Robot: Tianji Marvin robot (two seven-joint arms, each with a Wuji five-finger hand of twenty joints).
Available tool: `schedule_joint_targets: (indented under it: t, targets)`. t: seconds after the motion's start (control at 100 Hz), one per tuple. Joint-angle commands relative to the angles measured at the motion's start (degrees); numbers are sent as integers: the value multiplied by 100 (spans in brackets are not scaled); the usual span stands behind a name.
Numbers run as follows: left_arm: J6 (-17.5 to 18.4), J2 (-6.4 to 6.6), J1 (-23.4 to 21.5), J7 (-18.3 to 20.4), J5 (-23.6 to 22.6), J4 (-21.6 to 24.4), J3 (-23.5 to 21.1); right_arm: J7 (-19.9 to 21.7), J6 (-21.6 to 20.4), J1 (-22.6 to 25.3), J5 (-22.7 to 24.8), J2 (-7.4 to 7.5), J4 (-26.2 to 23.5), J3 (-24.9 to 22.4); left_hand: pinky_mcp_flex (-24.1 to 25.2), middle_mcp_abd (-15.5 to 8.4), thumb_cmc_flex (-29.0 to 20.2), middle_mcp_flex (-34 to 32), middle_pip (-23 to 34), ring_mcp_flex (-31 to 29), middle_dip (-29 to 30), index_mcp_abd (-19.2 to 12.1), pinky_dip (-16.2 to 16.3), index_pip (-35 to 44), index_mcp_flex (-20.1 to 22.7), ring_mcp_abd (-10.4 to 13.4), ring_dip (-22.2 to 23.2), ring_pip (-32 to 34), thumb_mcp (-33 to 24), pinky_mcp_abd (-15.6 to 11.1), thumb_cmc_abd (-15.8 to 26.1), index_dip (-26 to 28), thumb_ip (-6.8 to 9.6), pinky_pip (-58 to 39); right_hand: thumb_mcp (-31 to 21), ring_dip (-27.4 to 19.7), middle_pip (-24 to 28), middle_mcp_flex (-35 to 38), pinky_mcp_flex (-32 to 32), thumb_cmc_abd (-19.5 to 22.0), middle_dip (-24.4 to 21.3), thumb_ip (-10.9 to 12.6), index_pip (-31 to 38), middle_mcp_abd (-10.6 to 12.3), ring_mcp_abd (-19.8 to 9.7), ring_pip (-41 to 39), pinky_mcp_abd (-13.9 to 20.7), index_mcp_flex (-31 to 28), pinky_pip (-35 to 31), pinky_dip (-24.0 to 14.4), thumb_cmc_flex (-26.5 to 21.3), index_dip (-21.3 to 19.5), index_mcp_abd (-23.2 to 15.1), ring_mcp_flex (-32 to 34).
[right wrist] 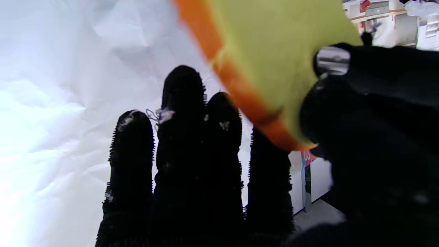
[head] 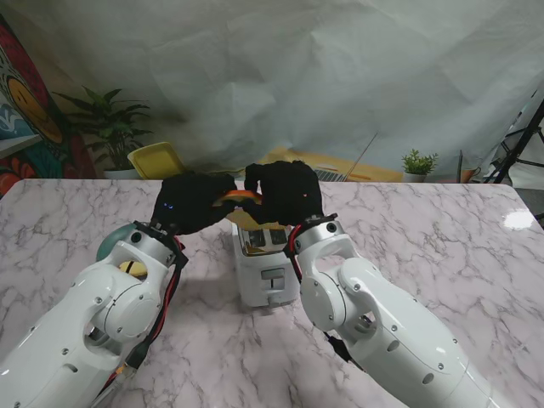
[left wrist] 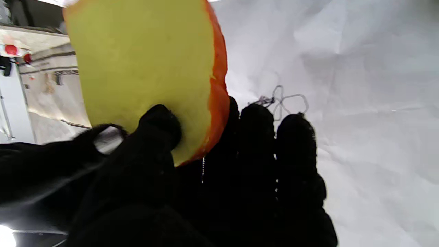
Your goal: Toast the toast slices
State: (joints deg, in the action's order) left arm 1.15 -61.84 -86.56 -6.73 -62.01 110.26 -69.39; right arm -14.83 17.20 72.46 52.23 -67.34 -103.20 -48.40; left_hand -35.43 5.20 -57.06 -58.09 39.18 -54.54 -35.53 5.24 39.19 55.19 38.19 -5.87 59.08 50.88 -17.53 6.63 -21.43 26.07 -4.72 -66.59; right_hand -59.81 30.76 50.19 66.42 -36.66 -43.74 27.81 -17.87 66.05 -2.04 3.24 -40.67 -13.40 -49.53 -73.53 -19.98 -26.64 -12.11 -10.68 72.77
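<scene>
A white toaster (head: pixel 265 270) stands mid-table. Both black-gloved hands hover just above its far end. My left hand (head: pixel 191 204) and right hand (head: pixel 287 194) meet around a toast slice (head: pixel 238 198) with an orange crust. Its paler yellow face (head: pixel 246 218) shows right under the crust, over the toaster's slots. In the left wrist view the thumb (left wrist: pixel 159 128) presses the slice's yellow face (left wrist: pixel 144 61) against the fingers. In the right wrist view the thumb (right wrist: pixel 343 113) pins a yellow, orange-edged slice (right wrist: pixel 274 51) the same way. Whether both hands hold one slice or one each is unclear.
A teal dish (head: pixel 109 244) with something yellow on it sits left of the toaster, mostly hidden by my left arm. Beyond the table's far edge are a yellow chair (head: pixel 157 160), potted plants (head: pixel 110 119) and a white backdrop.
</scene>
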Motion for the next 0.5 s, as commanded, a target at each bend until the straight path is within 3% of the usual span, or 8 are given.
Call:
schedule_joint_targets:
  t: [0.0,0.35,0.49]
  targets:
    - [-34,-44,-18,-2,16,-15,-17,17,18,78,50,49,-49,-68,-76,183,-77,-171,266,-134,34,148,136,276,183,152,-5,159,60,41,228,117,21,-235,-328,171,153,196,-148,-221,10,-61,388,68,-121,-303,48,-216,-165,-44,-265,72,-234,256]
    - [-90,-94,10,-320,144,-127,36,84,44,276,129,102,-118,-316,90,230,-345,-96,45,64,-80,95,54,178,168,43,-135,-13,40,90,198,65,49,-113,-437,291,99,587,-610,-196,-21,-4,467,-33,-321,-1073,318,-285,-206,124,-411,-9,-355,282]
    - [12,-92,71,-426,79,-206,73,98,95,308,10,84,-168,-336,98,230,-128,-311,-175,1,-368,-129,68,242,394,-3,-103,16,-609,116,-56,-9,-99,-111,-306,180,35,509,-499,-87,-16,15,427,-22,-276,-931,289,-191,-144,172,-410,-82,-305,256]
